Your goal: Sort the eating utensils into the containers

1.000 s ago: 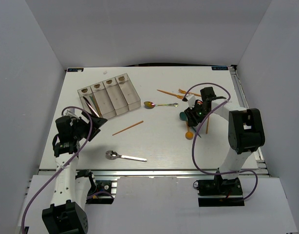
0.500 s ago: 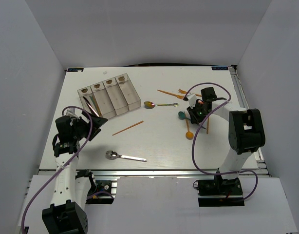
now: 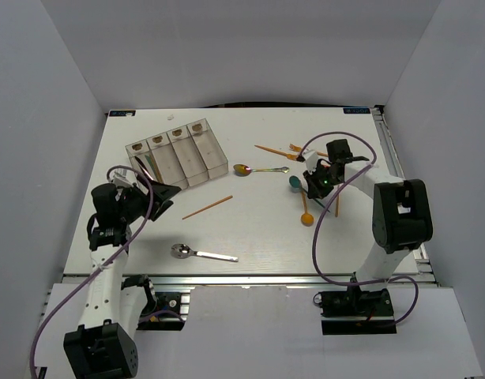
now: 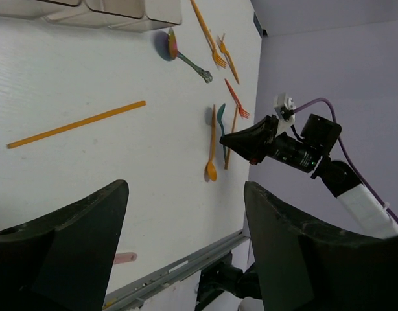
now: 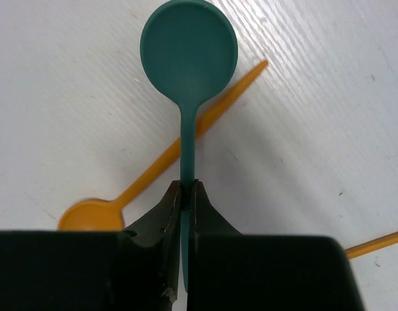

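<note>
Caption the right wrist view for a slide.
Right tool gripping the teal spoon by its handle, orange spoon crossing underneath.

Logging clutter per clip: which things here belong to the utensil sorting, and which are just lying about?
Job in hand:
containers
teal spoon
orange spoon
silver spoon
iridescent spoon
orange chopstick
orange forks

Lying about:
purple cable
small white scrap

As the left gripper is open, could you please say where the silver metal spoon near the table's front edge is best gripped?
Take the silver metal spoon by its slim straight handle, mid-length, probably from above, jaws set across it: it lies flat, and its bowl is wider.
</note>
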`<act>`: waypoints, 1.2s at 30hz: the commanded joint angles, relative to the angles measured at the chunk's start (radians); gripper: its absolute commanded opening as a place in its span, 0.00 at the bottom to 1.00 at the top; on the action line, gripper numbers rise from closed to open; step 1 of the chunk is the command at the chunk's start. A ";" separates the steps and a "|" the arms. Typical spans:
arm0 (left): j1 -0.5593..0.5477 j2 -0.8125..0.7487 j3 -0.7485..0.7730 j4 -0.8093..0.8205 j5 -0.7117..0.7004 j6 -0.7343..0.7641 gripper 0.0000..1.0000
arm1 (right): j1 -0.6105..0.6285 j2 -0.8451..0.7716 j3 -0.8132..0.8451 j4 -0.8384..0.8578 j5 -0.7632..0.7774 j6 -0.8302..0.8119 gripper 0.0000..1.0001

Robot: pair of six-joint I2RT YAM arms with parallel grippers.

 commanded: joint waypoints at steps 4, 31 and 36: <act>-0.172 0.052 -0.004 0.167 -0.034 -0.086 0.78 | 0.013 -0.100 0.123 -0.057 -0.210 0.018 0.00; -0.737 0.693 0.392 0.476 -0.260 -0.105 0.59 | 0.231 -0.132 0.160 0.132 -0.559 0.479 0.00; -0.751 0.733 0.426 0.476 -0.258 -0.105 0.59 | 0.231 -0.133 0.157 0.143 -0.567 0.495 0.00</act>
